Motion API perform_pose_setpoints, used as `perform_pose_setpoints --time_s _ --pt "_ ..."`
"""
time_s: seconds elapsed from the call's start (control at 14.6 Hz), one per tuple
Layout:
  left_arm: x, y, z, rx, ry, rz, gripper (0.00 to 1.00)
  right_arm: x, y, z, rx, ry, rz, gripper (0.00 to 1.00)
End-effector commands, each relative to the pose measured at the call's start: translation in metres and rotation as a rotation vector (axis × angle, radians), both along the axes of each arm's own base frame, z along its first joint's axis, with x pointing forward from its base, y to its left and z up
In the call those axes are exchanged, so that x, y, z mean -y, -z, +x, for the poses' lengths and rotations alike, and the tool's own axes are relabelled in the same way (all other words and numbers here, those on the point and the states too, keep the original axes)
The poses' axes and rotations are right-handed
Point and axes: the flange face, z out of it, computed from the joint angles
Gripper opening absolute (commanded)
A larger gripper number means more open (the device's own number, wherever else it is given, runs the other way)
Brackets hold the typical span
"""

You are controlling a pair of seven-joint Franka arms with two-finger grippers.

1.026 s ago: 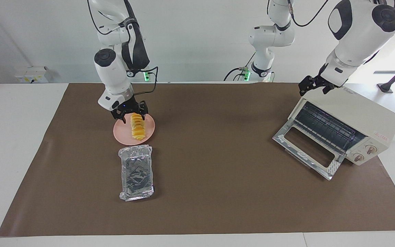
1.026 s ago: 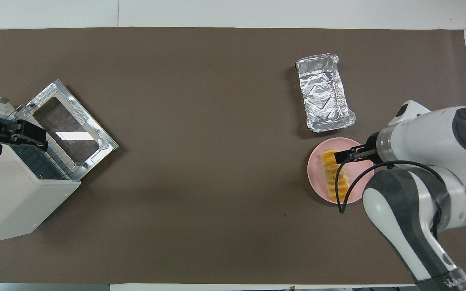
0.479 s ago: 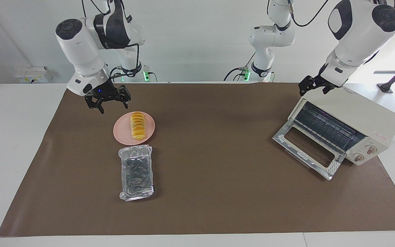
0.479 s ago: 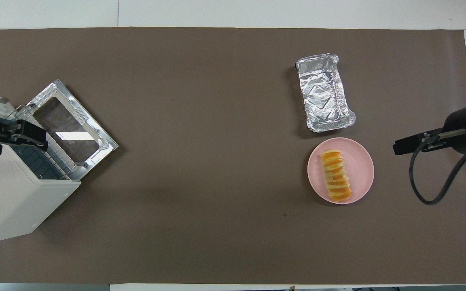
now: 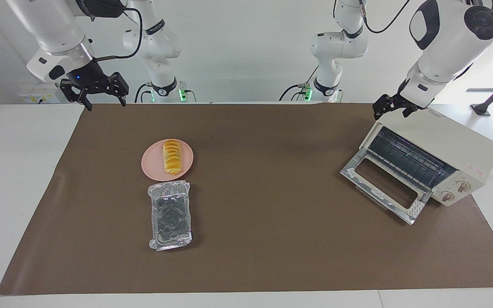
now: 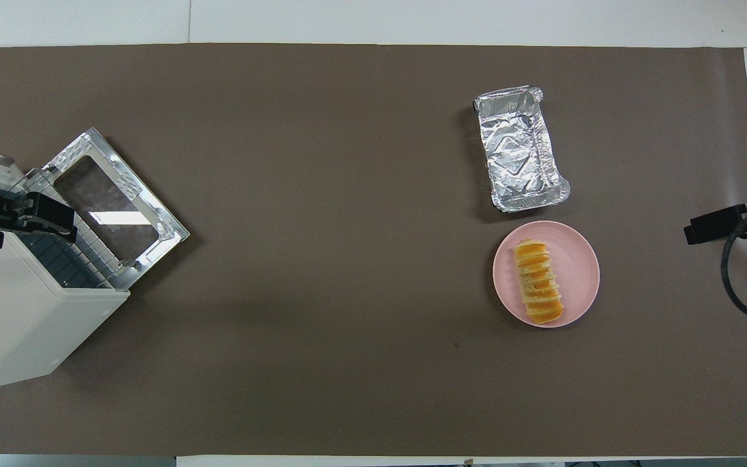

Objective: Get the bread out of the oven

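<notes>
1. Right gripper (image 5: pixel 99 101): I see it raised over the edge of the brown mat (image 5: pixel 272 256) at the right arm's end of the desk (image 5: pixel 15 171), jaws apart and holding nothing; the overhead view catches only its dark tip (image 6: pixel 711 230).
2. Left gripper (image 5: pixel 394 109): it hangs at the top corner of the oven (image 5: pixel 443 149) that is nearest the robots; its jaws are wide apart.
3. Oven: cream-white box at the left arm's end of the desk, its glass door (image 5: pixel 385 188) dropped fully open onto the mat, the dark wire rack (image 5: pixel 405 158) exposed, two round knobs (image 5: pixel 454 191) on its front panel.
4. Bread (image 5: pixel 171 158): a ridged yellow-orange loaf, out of the oven, lying across the middle of the pink plate (image 5: pixel 152 164) toward the right arm's end, well apart from the oven.
5. Foil tray (image 5: pixel 170 214): crinkled silver, just beside the plate and farther from the robots, nothing in it.
</notes>
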Motion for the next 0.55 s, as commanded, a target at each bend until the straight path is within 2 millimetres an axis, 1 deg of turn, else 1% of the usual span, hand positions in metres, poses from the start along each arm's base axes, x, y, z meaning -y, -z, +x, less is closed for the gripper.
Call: perform_pose_setpoints --time_s 0.0,0.07,0.48 --pt "-0.0012 -0.0049 -0.0082 -0.004 -0.003 0.002 1.0 0.0005 0.0155 0.0084 -0.007 -0.027 -0.014 1.0" --pt "-0.0019 -0.0049 -0.0082 -0.004 -0.004 0.002 1.0 -0.0012 0.0189 0.0094 -0.003 -0.028 -0.013 1.0" --pt "-0.002 -0.0049 -0.0082 -0.004 -0.004 0.002 1.0 -0.0005 0.0161 0.0083 -0.001 -0.029 -0.015 1.0"
